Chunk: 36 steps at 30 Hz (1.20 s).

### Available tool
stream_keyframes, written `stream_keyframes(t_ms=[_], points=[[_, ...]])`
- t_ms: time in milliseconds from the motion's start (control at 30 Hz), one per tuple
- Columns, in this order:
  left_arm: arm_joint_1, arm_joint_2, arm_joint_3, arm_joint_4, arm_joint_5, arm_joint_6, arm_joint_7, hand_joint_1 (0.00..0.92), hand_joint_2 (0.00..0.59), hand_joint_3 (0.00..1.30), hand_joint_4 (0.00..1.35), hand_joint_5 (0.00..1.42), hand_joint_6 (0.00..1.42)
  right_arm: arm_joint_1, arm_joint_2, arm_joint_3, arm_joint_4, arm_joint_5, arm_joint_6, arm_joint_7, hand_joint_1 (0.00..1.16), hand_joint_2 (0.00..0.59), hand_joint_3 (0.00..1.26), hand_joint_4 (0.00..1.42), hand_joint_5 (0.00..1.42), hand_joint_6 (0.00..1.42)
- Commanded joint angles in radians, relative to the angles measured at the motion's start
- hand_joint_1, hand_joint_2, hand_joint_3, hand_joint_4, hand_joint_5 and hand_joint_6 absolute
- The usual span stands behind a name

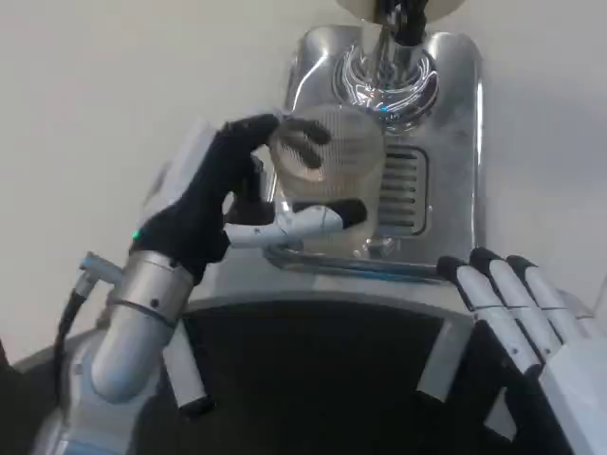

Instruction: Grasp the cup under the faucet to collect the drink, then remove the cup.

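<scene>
the left hand [232, 194] is raised, fingers wrapped around the cup [327, 175]. the right hand [522, 303] lies low at right, fingers straight, together, holding nothing.

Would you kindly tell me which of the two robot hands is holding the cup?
The left robot hand holds the clear cup, fingers wrapped around it; the right robot hand rests apart, holding nothing.

The see-through ribbed plastic cup [327, 171] looks cloudy and a bit dull. The shiny silver metal drip tray [455, 142] is smooth like a mirror, and its slotted grate [403, 190] is shiny metal too. The round chrome faucet base [389, 81] gleams brightly. The flat white table [104, 85] looks smooth and matt. The left hand [213, 204] has dull black covering and a glossy white plastic thumb. The right hand [517, 313] has smooth white plastic with black tips. The silver left forearm [133, 322] looks like brushed metal.
</scene>
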Motion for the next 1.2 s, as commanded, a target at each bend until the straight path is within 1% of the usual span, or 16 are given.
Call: stream_keyframes(t_ms=[33,267,533,733,867,933,1033,1100,1133,1167,1200], points=[[-0.070,-0.018,-0.031,0.109,0.009,-0.070,0.042,0.697,0.109,1.08,1.23,1.36,1.42,0.016,0.062,0.004,-0.011,-0.011,0.021,-0.005,0.88,0.297,0.08,0.02,0.01,0.10],[-0.160,-0.042,-0.065,0.278,0.013,-0.133,0.069,0.698,0.109,1.08,1.23,1.37,1.42,0.014,0.054,0.013,-0.011,-0.020,0.039,-0.003,0.89,0.299,0.08,0.02,0.01,0.10],[-0.260,-0.066,-0.074,0.453,0.017,-0.197,0.109,0.698,0.114,1.08,1.22,1.37,1.42,0.019,0.053,0.015,-0.011,-0.023,0.053,-0.006,0.89,0.305,0.09,0.03,0.02,0.10],[-0.338,-0.078,-0.073,0.597,0.018,-0.250,0.150,0.697,0.111,1.06,1.22,1.36,1.42,0.065,0.054,-0.004,-0.011,-0.003,0.028,-0.040,0.87,0.314,0.10,0.03,0.02,0.10],[-0.372,-0.082,-0.077,0.663,0.029,-0.274,0.182,0.692,0.107,1.06,1.20,1.36,1.42,0.075,0.058,-0.017,-0.011,0.006,0.015,-0.054,0.85,0.304,0.10,0.03,0.02,0.08],[-0.387,-0.083,-0.077,0.691,0.031,-0.284,0.199,0.691,0.107,1.06,1.20,1.36,1.42,0.077,0.061,-0.025,-0.011,0.012,0.009,-0.056,0.84,0.312,0.10,0.03,0.02,0.09],[-0.416,-0.083,-0.078,0.739,0.037,-0.297,0.225,0.686,0.104,1.02,1.15,1.36,1.42,0.077,0.064,-0.033,-0.011,0.018,0.004,-0.055,0.84,0.313,0.10,0.03,0.02,0.09],[-0.427,-0.082,-0.082,0.759,0.039,-0.305,0.233,0.678,0.106,0.97,1.09,1.33,1.42,0.073,0.065,-0.034,-0.011,0.020,0.004,-0.049,0.84,0.313,0.10,0.03,0.02,0.09],[-0.430,-0.081,-0.085,0.767,0.043,-0.308,0.239,0.671,0.105,0.93,1.04,1.29,1.42,0.070,0.066,-0.033,-0.011,0.019,0.005,-0.046,0.84,0.313,0.10,0.03,0.02,0.09],[-0.432,-0.080,-0.087,0.775,0.045,-0.311,0.244,0.648,0.101,0.87,1.00,1.24,1.42,0.067,0.067,-0.033,-0.011,0.018,0.007,-0.044,0.83,0.313,0.10,0.03,0.02,0.09],[-0.428,-0.078,-0.091,0.775,0.051,-0.310,0.248,0.603,0.091,0.76,0.86,1.13,1.33,0.064,0.067,-0.033,-0.011,0.017,0.010,-0.041,0.83,0.313,0.10,0.03,0.02,0.09]])
